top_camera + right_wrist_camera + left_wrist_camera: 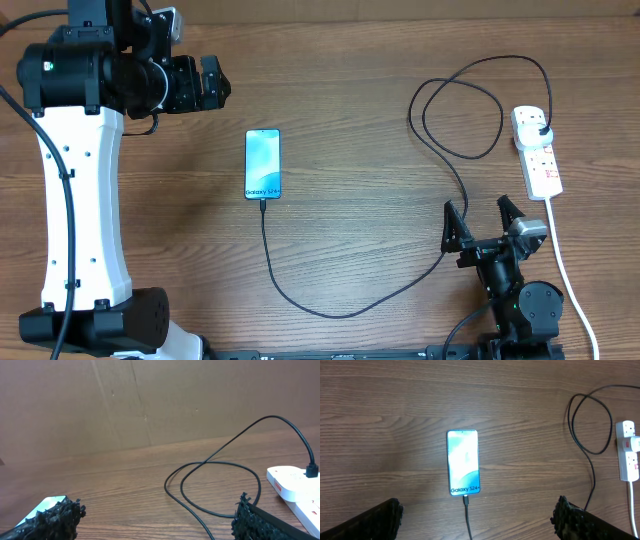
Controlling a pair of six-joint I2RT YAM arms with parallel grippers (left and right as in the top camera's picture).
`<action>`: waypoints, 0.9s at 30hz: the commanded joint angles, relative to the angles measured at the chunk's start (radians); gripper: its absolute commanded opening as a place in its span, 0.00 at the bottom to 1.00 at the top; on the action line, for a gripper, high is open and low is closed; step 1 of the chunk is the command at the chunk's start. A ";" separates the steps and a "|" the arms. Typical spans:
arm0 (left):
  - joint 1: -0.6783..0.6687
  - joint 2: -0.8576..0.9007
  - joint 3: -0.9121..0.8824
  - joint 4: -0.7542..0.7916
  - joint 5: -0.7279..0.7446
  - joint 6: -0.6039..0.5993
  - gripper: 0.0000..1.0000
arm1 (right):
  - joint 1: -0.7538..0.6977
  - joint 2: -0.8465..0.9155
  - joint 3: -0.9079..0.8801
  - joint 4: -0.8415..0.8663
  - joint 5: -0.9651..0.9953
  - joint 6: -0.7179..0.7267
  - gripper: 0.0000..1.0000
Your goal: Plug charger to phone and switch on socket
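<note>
The phone point(263, 164) lies flat mid-table, its light blue screen reading "Galaxy S24+"; it also shows in the left wrist view point(464, 462) and at the edge of the right wrist view point(47, 505). The charger cable point(340, 305) has its tip in the phone's bottom edge point(466, 500), loops across the table point(220, 485), and its black plug point(541, 128) sits in the white socket strip point(538, 160). My left gripper point(198, 84) is open and empty, up at the far left. My right gripper point(484, 222) is open and empty near the front, left of the strip.
The socket's white cord point(570, 285) runs down the right side toward the front edge. The strip also shows at the right in the left wrist view point(630, 452) and the right wrist view point(295, 485). A brown board wall point(150, 400) stands behind the table.
</note>
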 commanded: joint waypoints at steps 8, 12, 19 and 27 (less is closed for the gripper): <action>-0.003 -0.011 0.009 0.001 0.002 -0.006 1.00 | -0.006 -0.010 -0.011 0.004 -0.006 -0.002 1.00; -0.004 -0.052 0.009 0.001 0.002 -0.006 0.99 | -0.006 -0.010 -0.011 0.004 -0.006 -0.002 1.00; -0.005 -0.171 -0.019 -0.004 0.001 -0.005 1.00 | -0.006 -0.010 -0.011 0.003 -0.006 -0.002 1.00; -0.005 -0.427 -0.307 0.094 -0.085 -0.002 0.99 | -0.006 -0.010 -0.011 0.003 -0.006 -0.002 1.00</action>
